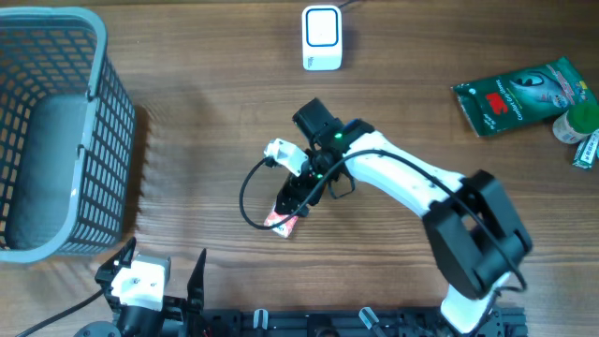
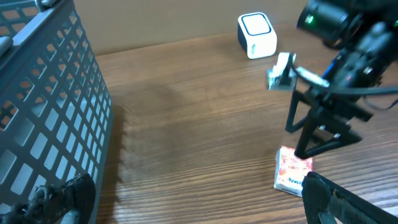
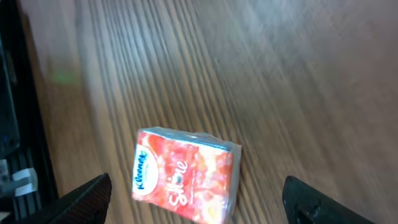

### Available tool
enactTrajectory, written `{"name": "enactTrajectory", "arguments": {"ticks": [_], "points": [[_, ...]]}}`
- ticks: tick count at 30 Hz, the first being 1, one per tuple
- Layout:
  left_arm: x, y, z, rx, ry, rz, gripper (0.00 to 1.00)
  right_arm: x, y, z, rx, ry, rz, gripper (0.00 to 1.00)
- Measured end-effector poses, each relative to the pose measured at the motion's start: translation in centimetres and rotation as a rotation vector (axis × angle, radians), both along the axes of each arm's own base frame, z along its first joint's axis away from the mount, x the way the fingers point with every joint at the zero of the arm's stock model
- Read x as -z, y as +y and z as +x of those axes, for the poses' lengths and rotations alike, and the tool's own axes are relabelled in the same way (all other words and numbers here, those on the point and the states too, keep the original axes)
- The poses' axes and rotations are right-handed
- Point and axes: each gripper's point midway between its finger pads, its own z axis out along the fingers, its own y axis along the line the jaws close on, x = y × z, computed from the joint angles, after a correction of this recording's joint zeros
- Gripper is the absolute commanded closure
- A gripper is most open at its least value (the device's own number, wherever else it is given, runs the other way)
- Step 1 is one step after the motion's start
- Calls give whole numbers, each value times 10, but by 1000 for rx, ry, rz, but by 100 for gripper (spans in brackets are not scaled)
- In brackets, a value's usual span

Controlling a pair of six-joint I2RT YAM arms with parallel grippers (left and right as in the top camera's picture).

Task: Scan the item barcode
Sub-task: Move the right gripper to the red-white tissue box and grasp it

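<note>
The item is a small red-and-white Kleenex tissue pack lying flat on the wooden table, label side up; no barcode shows. My right gripper hovers just above it, open, its fingers spread wide to either side of the pack without touching it. The white scanner stands at the far middle of the table. At the near left edge my left gripper is open and holds nothing; the pack lies well away from it.
A grey mesh basket fills the left side. A green snack packet and a green-capped item lie at the far right. A black cable loops off the right wrist near the pack.
</note>
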Motion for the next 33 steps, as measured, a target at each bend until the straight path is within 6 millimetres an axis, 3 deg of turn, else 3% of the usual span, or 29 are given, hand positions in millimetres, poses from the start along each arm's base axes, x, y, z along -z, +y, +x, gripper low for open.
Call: {"name": "enactTrajectory", "arguments": {"ticks": [4,6,11,12,15,19,24,26,28,30,33], "points": [[0,0,0,0,0,0,0,20,5,5,19,18,-5,14],[0,0,0,0,0,0,0,21,8,9,34,14,2,21],[0,0,0,0,0,0,0,22,13,2,34,17,-15,25],[0,0,0,0,0,0,0,24,16,-2,22,6,-32,29],[0,0,0,0,0,0,0,30,23,-18,-14,-18,-88,56],[0,0,0,0,0,0,0,34,25,-26,-28,-39,-129,73],[0,0,0,0,0,0,0,34,17,-13,51,-19,-143,85],[0,0,0,0,0,0,0,29,15,0,118,-8,-147,96],[0,0,0,0,0,0,0,20,14,17,199,5,-153,96],[0,0,0,0,0,0,0,9,6,32,327,45,-193,96],[0,0,0,0,0,0,0,-7,-27,48,653,208,-315,96]]}}
